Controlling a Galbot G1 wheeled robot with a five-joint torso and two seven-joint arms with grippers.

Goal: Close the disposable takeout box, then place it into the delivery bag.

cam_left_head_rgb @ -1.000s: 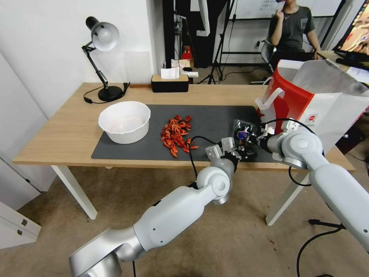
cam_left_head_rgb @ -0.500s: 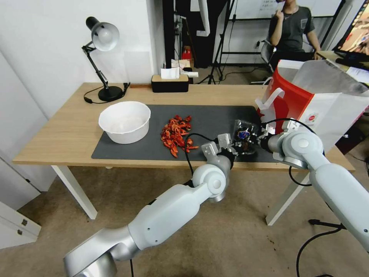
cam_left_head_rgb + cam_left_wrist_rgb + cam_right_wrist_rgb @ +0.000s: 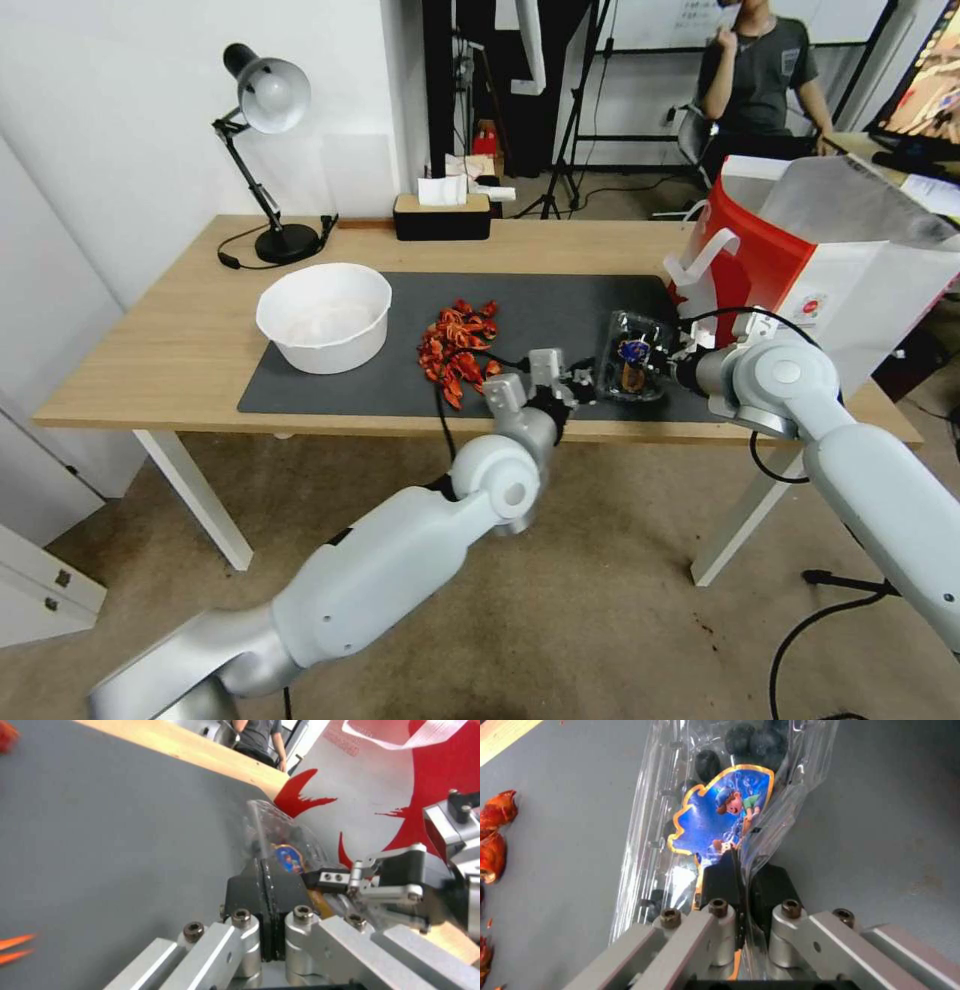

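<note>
Clear plastic takeout box (image 3: 630,358) stays pinched by our right gripper (image 3: 740,877), steadying it beside the delivery bag (image 3: 800,260); our left gripper (image 3: 265,885) sits closed, empty.

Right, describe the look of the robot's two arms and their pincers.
Both arms have smooth silver-grey shells with rounded joint housings and black cables looping near the wrists. The left pincer and right pincer have bare aluminium linkages with hex bolts and flat black pads.

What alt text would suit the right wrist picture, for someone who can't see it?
The right gripper is shut on the edge of the clear takeout box, which has a blue cartoon sticker and lies on a grey mat. Red shells lie nearby.
</note>
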